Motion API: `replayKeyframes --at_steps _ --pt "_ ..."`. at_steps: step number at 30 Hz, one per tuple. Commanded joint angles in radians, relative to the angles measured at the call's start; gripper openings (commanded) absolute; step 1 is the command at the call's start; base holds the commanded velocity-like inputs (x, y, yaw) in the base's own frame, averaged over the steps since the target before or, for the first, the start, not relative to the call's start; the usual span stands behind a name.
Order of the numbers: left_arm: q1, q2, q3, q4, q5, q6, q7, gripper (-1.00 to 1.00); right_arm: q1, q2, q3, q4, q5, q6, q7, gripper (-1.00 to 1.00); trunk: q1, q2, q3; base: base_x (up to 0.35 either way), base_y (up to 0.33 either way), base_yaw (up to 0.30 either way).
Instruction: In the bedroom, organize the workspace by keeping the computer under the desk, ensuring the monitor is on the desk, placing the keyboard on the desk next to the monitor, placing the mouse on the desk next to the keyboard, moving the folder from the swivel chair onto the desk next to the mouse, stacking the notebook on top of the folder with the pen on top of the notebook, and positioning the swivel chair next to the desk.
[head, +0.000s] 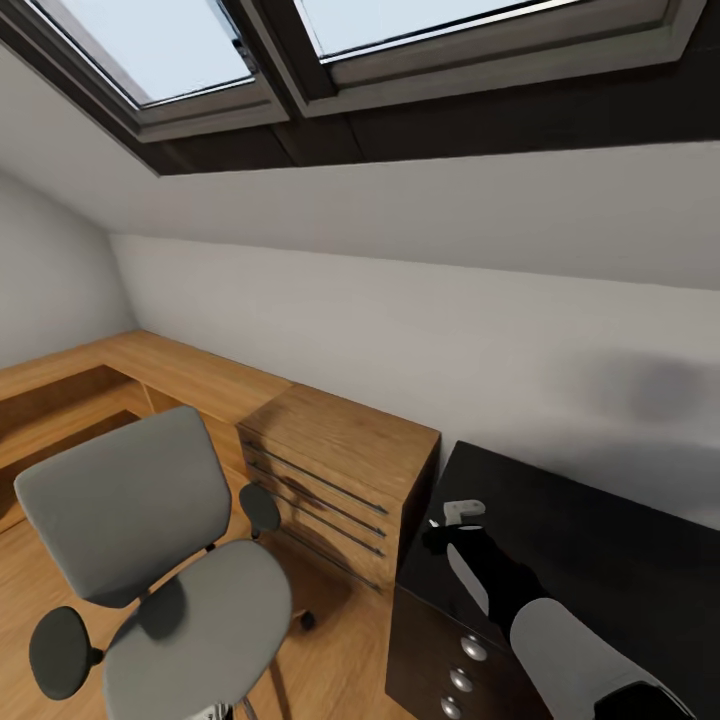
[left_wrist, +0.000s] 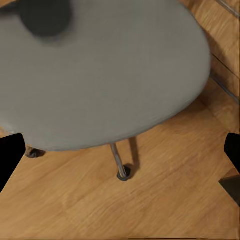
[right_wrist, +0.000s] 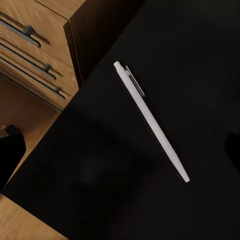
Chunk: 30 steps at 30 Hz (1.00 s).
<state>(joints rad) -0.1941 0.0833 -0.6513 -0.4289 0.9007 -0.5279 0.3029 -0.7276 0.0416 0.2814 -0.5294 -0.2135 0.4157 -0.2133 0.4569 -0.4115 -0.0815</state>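
The pen is lying flat on the black counter, toward its 9 o'clock end near the wooden dresser, with the right end effector hung over it, fingers spread and empty. It's probably light, stiff and kinda slippery, so it's best pinched mid-barrel, across its width. Bare top is seen all around, though the edge toward the swivel chair runs close, and the left end effector, spread too, is held over that seat.

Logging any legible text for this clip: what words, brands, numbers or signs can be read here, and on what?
None can be read. The pen lying on the desk is plain white with no print, and the swivel chair and wooden dresser carry no labels or markings.
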Motion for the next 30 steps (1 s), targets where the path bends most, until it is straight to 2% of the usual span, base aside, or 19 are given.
replayKeyframes --at_steps 1,4,6,25,30 --pt "0.017 0.009 -0.009 -0.038 0.003 -0.001 0.01 1.0 -0.001 -0.001 0.007 -0.001 -0.01 0.004 -0.009 1.0 0.005 -0.01 -0.005 0.0 0.0 0.0" --pt "0.048 0.027 -0.01 -0.105 0.003 0.006 0.011 1.0 -0.001 0.0 0.007 -0.001 -0.01 0.004 -0.009 1.0 0.016 -0.031 -0.015 0.0 0.0 0.0" --pt "0.052 0.03 -0.01 -0.113 0.003 0.007 0.011 1.0 -0.001 0.0 0.007 -0.001 -0.01 0.004 -0.009 1.0 0.024 -0.045 -0.021 0.0 0.0 0.0" --pt "0.056 0.033 -0.015 -0.126 0.002 0.008 0.013 1.0 -0.001 0.001 0.009 -0.001 -0.009 0.003 -0.009 1.0 0.097 -0.178 -0.081 0.0 0.0 0.0" --pt "0.057 0.033 -0.042 -0.131 -0.013 0.008 0.014 1.0 -0.001 0.001 0.009 -0.001 -0.009 0.003 -0.009 1.0 0.116 -0.213 -0.096 0.0 0.0 0.0"
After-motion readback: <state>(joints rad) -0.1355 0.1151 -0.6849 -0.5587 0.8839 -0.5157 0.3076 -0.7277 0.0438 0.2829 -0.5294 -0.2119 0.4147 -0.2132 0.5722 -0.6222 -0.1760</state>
